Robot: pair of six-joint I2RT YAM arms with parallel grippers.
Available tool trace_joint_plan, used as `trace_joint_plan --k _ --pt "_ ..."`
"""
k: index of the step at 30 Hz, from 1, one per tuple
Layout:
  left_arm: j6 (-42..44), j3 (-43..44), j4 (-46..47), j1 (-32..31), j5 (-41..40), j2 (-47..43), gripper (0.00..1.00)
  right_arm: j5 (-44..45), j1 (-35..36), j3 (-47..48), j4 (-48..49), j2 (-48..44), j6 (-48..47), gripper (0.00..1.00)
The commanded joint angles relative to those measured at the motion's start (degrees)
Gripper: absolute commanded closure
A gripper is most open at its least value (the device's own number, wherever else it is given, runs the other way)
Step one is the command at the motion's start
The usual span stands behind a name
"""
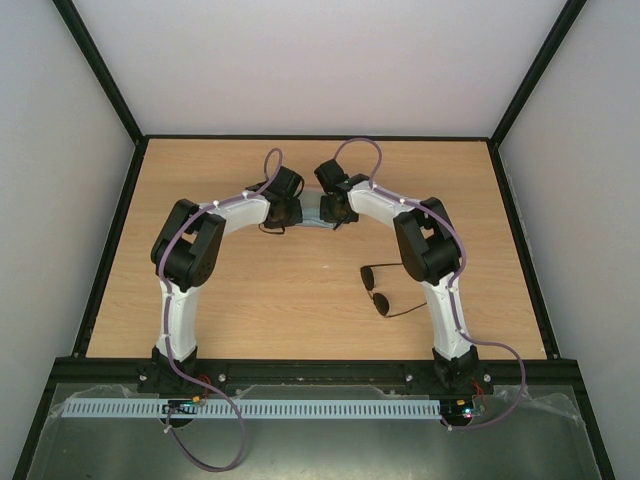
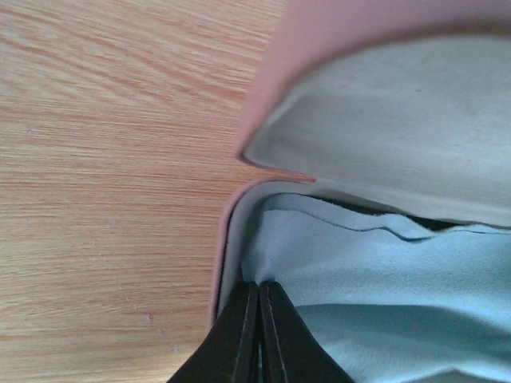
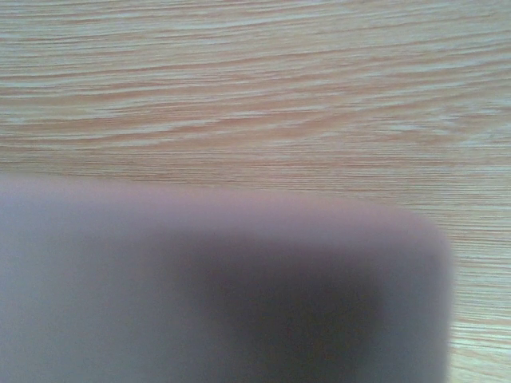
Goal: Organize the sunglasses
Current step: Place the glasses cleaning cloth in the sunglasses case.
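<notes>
Left claw (image 2: pixel 259 291), pressed together at the blue cloth (image 2: pixel 383 295) in the pink case (image 2: pixel 271 88), should lift gently, we judge; whether the right claw (image 1: pixel 337 207) is spread we cannot tell.

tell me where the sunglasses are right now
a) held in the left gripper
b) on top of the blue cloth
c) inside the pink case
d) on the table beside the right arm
D: the top view shows the sunglasses lying unfolded on the bare table next to the right arm, and the left wrist view shows only the blue cloth in the open pink case.
</notes>
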Motion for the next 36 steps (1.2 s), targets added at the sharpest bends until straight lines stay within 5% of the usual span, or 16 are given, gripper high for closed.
trace_joint_plan --k 1,11,20,29,36 --pt "0.49 -0.20 -1.58 0.57 -1.94 0.75 0.96 5.37 -0.31 -0.87 -6.74 -3.20 -0.81 0.83" --pt "0.51 -0.31 -1.81 0.61 -2.32 0.27 0.94 -3.12 0.45 -1.50 -3.02 -7.66 -0.46 0.83" --pt "0.77 -0.72 -2.25 0.70 -2.30 -0.81 0.79 -13.94 1.17 -1.88 1.30 -4.10 2.30 0.84" --pt "0.91 0.12 -3.81 0.78 -2.21 -3.27 0.55 -13.30 1.79 -1.94 1.22 -0.52 2.84 0.84" --pt "0.62 0.80 -5.01 1.35 -1.54 -4.44 0.49 -10.12 1.89 -1.78 -0.73 0.34 2.38 0.86"
